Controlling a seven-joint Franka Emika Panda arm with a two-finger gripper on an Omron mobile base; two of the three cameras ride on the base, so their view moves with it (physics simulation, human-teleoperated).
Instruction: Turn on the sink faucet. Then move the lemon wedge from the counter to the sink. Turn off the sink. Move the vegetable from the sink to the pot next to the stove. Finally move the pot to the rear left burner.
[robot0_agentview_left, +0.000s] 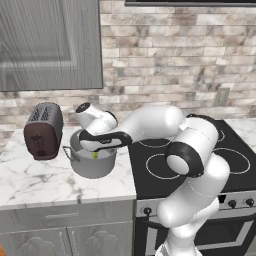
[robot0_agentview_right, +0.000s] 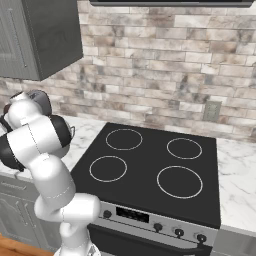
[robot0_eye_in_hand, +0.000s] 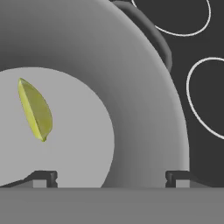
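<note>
My gripper (robot0_eye_in_hand: 111, 177) hangs open just above the silver pot (robot0_agentview_left: 92, 164), which stands on the white marble counter (robot0_agentview_left: 30, 185) left of the stove (robot0_agentview_left: 195, 172). Inside the pot (robot0_eye_in_hand: 131, 87) the yellow-green lemon wedge (robot0_eye_in_hand: 36, 109) lies against the pale floor, apart from both fingertips (robot0_eye_in_hand: 46, 177). From the left base view my gripper (robot0_agentview_left: 96, 150) points down into the pot's mouth, with a speck of the wedge (robot0_agentview_left: 95, 155) under it. The rear left burner (robot0_agentview_right: 123, 139) is a bare white ring. The sink and its faucet are out of view.
A dark red-brown toaster (robot0_agentview_left: 44, 131) stands close to the pot's left. The pot's handle (robot0_eye_in_hand: 153, 35) faces the black cooktop (robot0_agentview_right: 150, 170). A grey cabinet (robot0_agentview_left: 50, 45) hangs above the counter. My arm arches over the stove's left edge.
</note>
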